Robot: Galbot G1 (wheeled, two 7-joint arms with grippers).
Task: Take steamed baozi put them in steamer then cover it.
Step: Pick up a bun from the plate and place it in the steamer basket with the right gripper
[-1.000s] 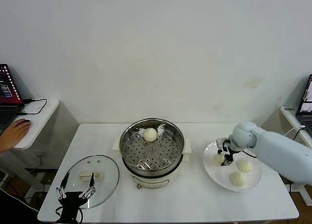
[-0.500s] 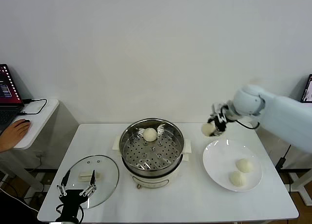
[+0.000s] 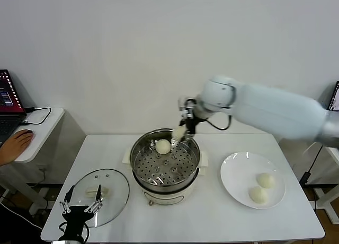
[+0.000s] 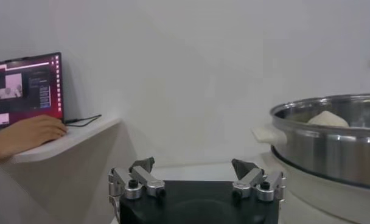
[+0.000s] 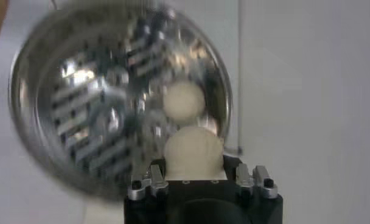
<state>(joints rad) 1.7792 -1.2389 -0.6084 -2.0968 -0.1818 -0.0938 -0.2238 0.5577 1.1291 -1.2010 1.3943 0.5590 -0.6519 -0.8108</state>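
Observation:
The steamer [image 3: 165, 164] stands mid-table, a steel pot with a perforated tray on a cream base. One baozi [image 3: 163, 146] lies at the tray's far side. My right gripper [image 3: 181, 131] is shut on a second baozi [image 3: 179, 133] and holds it just above the steamer's far right rim; the right wrist view shows that baozi [image 5: 193, 152] between the jaws, over the tray [image 5: 112, 103]. Two more baozi [image 3: 261, 187] lie on the white plate [image 3: 235, 180] at the right. My left gripper [image 3: 82, 206] is open and empty at the table's front left.
The round glass lid [image 3: 108, 190] with a white handle lies flat at the front left, partly under my left gripper. A side desk with a laptop [image 3: 8, 103] and a person's hand [image 3: 16, 145] stands to the left. The steamer's side also shows in the left wrist view [image 4: 331, 146].
My right gripper has lifted a baozi off the plate and carried it left to above the steamer's far rim. The plate now holds two. The left arm has stayed in place.

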